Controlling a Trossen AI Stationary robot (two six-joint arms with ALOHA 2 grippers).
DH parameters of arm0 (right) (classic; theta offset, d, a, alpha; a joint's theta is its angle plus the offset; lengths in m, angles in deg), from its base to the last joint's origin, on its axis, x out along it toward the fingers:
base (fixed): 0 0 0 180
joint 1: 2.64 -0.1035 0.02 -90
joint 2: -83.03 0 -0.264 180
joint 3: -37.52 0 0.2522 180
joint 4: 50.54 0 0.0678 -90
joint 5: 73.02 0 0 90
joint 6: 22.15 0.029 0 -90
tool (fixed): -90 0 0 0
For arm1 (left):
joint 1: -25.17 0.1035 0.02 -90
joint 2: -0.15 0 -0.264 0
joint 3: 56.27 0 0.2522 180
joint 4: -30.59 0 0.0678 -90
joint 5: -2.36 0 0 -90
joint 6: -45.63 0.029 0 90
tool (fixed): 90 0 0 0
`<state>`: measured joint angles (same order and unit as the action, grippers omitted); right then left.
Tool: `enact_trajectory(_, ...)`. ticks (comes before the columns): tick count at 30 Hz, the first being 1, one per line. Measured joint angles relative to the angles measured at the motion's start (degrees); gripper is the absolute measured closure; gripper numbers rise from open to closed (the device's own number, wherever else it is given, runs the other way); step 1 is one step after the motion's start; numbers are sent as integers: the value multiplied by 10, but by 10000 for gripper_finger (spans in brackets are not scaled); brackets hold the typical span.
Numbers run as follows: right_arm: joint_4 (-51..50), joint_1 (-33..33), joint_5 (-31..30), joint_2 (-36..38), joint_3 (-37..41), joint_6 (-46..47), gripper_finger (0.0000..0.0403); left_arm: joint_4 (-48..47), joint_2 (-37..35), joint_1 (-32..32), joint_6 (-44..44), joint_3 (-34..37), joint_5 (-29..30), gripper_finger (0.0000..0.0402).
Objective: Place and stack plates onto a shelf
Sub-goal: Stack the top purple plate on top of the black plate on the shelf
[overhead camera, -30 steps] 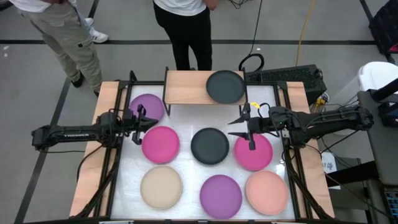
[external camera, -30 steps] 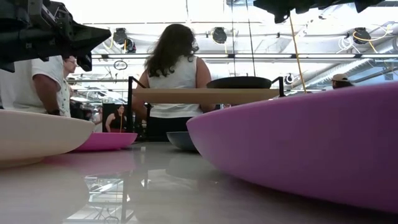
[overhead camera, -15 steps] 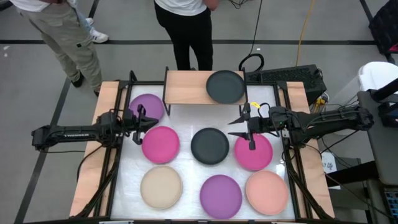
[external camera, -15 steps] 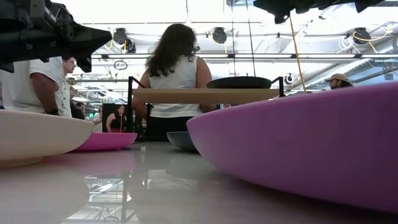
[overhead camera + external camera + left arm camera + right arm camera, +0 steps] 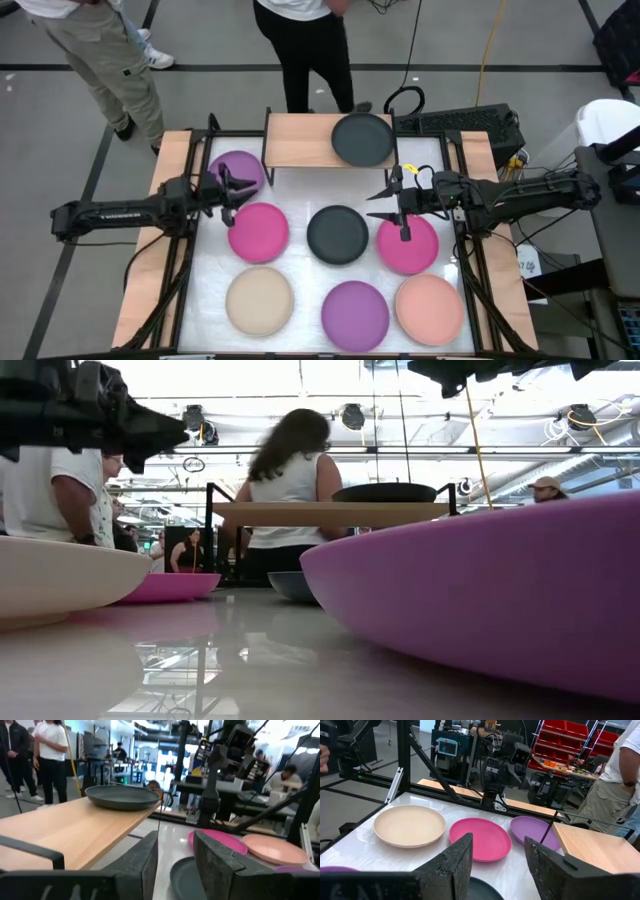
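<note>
Plates are lying across the white table (image 5: 300, 180) in the middle of the frame — seven of them on the tabletop, while one dark grey plate (image 5: 362, 139) is sitting on the right half of the shelf (image 5: 300, 140) at the upper centre. At centre left, the left gripper (image 5: 233, 187) is hovering with fingers apart between the purple plate (image 5: 242, 166) and a magenta plate (image 5: 258, 231). At centre right, the right gripper (image 5: 388, 205) is hanging spread open beside the other magenta plate (image 5: 408, 250) — holding nothing.
</note>
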<state>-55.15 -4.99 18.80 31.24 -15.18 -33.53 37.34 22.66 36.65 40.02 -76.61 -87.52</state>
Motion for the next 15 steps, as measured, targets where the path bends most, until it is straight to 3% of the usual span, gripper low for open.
enact_trajectory(9,-25,0,29,21,4,2,244,-140,0,0,-4,-82,15,273)
enact_trajectory(15,-4,-8,42,81,78,28,244,-193,21,0,-6,-117,45,273)
